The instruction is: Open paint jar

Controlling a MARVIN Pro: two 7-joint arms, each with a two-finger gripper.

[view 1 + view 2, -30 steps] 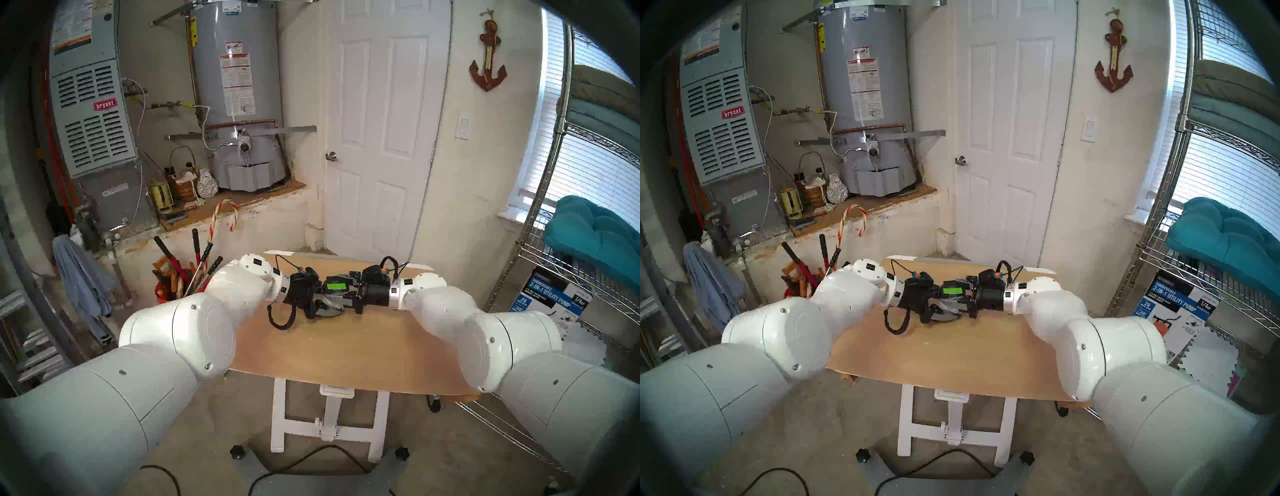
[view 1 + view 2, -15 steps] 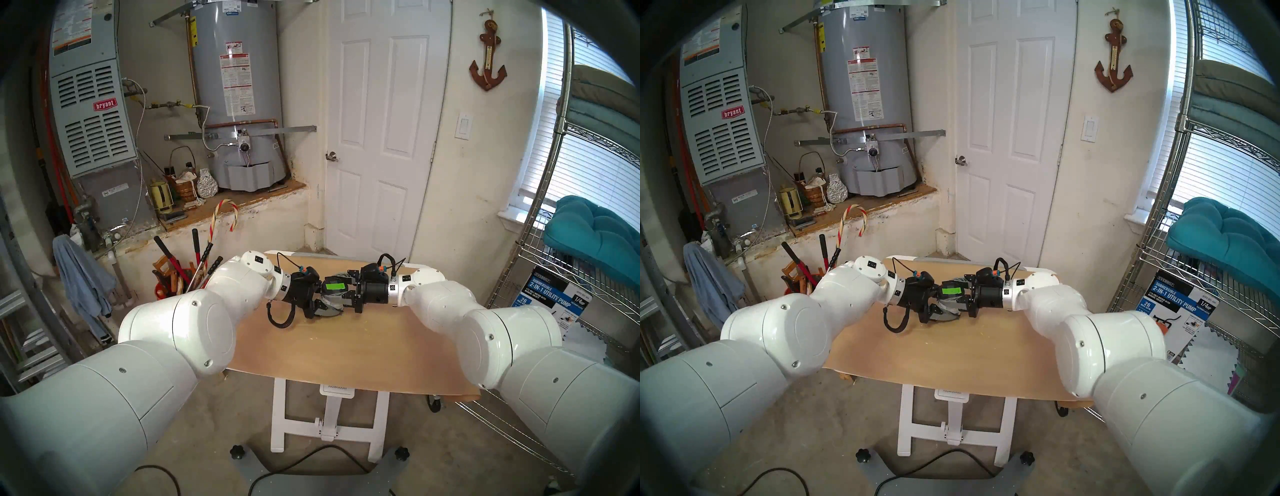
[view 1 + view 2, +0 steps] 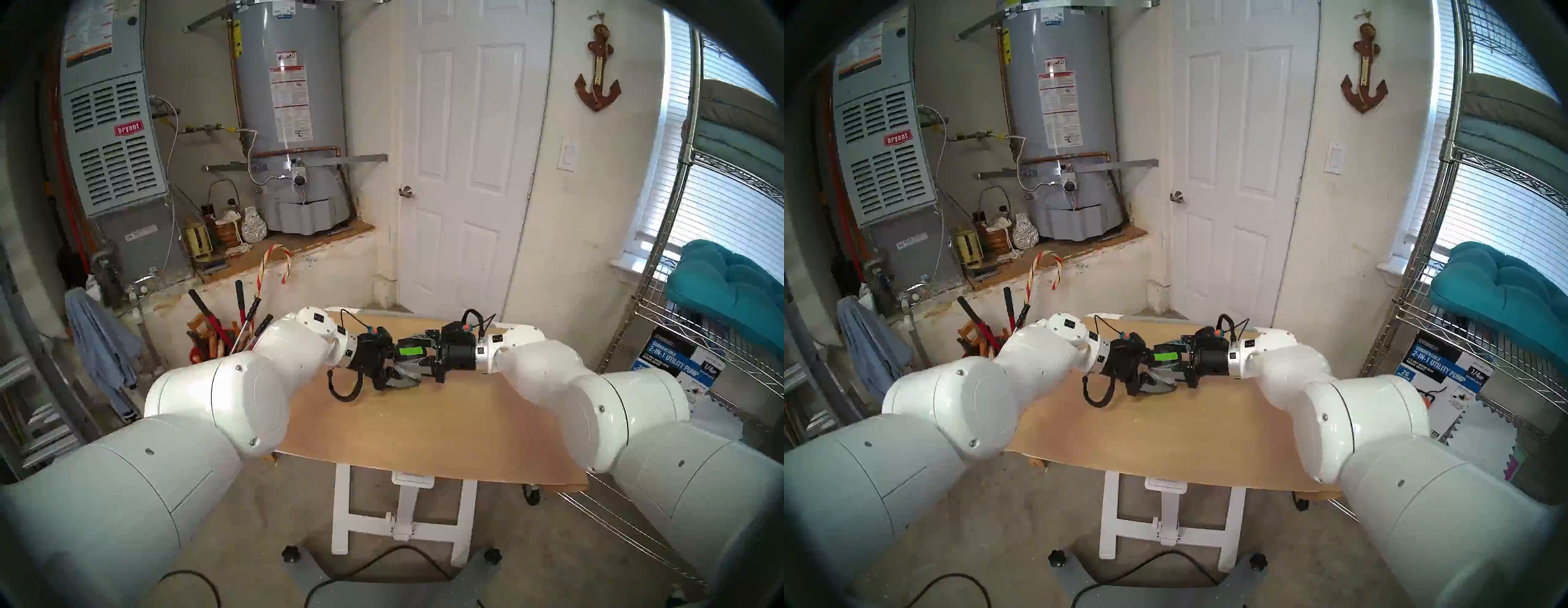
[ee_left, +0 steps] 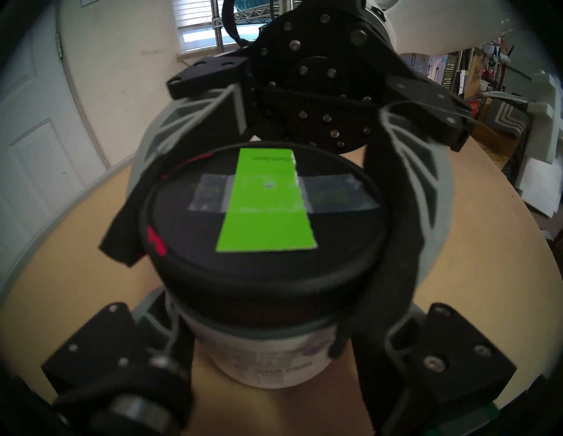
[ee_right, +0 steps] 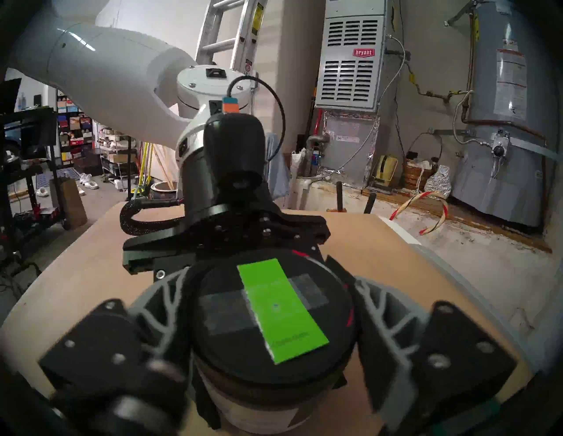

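**Two grippers on one paint jar**

Nearest me, the two big white arms reach in from either side over the tan desk, which stands on a white frame with a black cable trailing across the floor beneath. They meet over the far half of the desk, where the paint jar sits between them.

From the head views the jar is mostly hidden; only the black lid with its bright green strip and a grey sliver of label show. The left wrist view fills the gap: the left gripper is closed on the jar's pale printed body below the lid, one finger pressed to the label on each side. That same view shows the right gripper's fingers curving round the rim of the lid, with a strip of clear tape across the green one and red marks on the lid's edge.

The right wrist view confirms it from the other side: the right gripper clasps the lid, which sits on the jar, and the left gripper's black body lies just beyond.

Farther back, the head views show the white door and rusty anchor; the right wrist view shows a ladder. An orange bucket of tools stands left of the desk, with the grey water heater and furnace behind.
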